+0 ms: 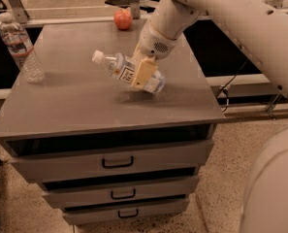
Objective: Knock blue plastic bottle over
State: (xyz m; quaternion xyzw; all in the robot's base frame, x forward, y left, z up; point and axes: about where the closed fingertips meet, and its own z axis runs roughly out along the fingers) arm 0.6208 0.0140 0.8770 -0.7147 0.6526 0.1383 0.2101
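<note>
The blue plastic bottle [120,70] leans steeply, with its white cap out past the gripper [142,76] and its base low under it, close to the table [80,108]. The pincer is letting go of the bottle's lower body, but it is not yet lying flat. If released carelessly, the smooth bottle could roll from under the pincer toward the table edge on the side away from the cap and drop off. The ribbed bottle [22,50] stands well apart.
</note>
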